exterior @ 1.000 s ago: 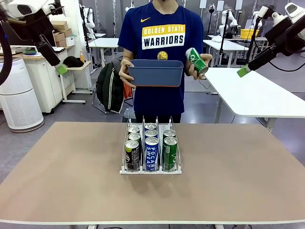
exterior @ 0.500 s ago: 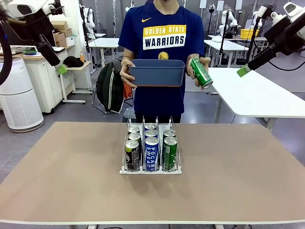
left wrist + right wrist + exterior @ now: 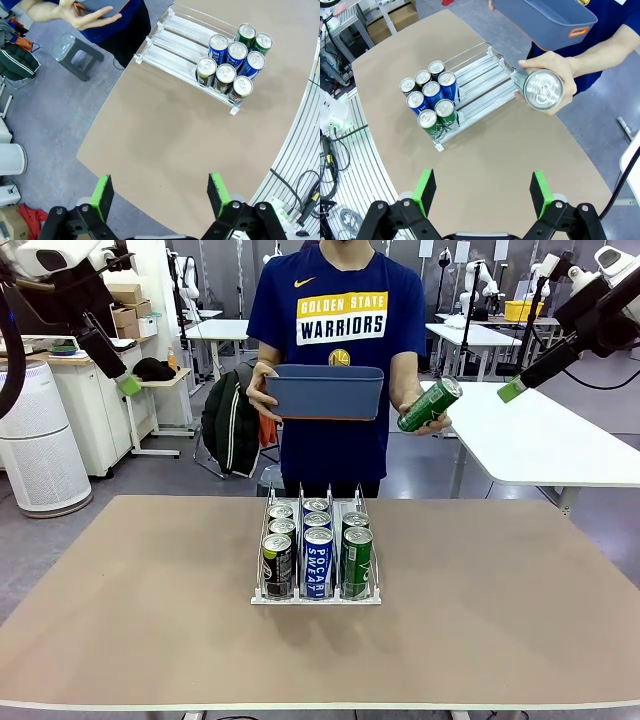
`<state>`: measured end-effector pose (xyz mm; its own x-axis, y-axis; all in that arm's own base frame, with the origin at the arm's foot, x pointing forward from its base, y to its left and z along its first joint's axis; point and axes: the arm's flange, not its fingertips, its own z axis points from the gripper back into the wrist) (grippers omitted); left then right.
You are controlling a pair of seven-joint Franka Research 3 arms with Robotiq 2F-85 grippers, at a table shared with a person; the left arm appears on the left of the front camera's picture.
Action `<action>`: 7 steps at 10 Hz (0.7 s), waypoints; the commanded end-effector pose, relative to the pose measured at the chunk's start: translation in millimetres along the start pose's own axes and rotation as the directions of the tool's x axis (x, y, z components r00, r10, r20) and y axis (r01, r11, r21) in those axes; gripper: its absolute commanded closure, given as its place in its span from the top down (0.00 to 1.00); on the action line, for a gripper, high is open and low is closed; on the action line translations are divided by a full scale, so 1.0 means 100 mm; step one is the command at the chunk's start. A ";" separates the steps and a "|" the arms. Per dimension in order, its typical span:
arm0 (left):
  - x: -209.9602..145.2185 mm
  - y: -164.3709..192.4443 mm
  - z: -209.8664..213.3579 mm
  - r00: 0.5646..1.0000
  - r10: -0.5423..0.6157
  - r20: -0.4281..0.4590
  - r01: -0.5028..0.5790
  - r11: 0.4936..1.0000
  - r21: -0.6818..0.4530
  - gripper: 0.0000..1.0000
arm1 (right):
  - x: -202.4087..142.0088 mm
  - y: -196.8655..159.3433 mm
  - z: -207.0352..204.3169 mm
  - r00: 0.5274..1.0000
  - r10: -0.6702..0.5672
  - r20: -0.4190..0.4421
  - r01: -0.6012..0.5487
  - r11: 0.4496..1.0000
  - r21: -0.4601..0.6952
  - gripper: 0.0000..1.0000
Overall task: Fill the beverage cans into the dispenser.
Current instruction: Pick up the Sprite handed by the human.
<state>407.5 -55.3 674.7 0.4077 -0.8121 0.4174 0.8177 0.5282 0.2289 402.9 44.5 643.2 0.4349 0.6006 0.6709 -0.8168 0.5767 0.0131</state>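
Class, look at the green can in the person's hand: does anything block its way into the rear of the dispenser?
Nothing visible does. The green can is held above the far end of the dispenser, whose rear lanes are bare; the loaded cans sit at the front.

I see the dispenser mid-table, eight cans at its near end. Behind it, a person holds a bin and, rightward, another can.
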 end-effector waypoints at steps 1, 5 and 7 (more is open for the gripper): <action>-0.03 0.00 0.01 1.000 -0.005 -0.008 0.005 1.000 -0.006 1.00 | 0.01 -0.02 -0.01 0.999 -0.002 -0.032 0.002 1.000 0.012 1.00; -0.03 0.00 0.01 1.000 -0.005 -0.008 0.005 1.000 -0.006 1.00 | 0.22 -0.09 -0.24 0.986 0.059 -0.154 -0.051 0.997 0.052 1.00; -0.03 0.00 0.01 1.000 -0.005 -0.008 0.005 1.000 -0.006 1.00 | 0.28 -0.11 -0.47 0.982 0.087 -0.170 -0.078 0.995 0.062 1.00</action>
<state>407.3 -55.4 674.9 0.4075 -0.8123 0.4174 0.8178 0.5280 0.2290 433.5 78.4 625.5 0.4308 0.7117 0.5549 -0.8622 0.5062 0.0201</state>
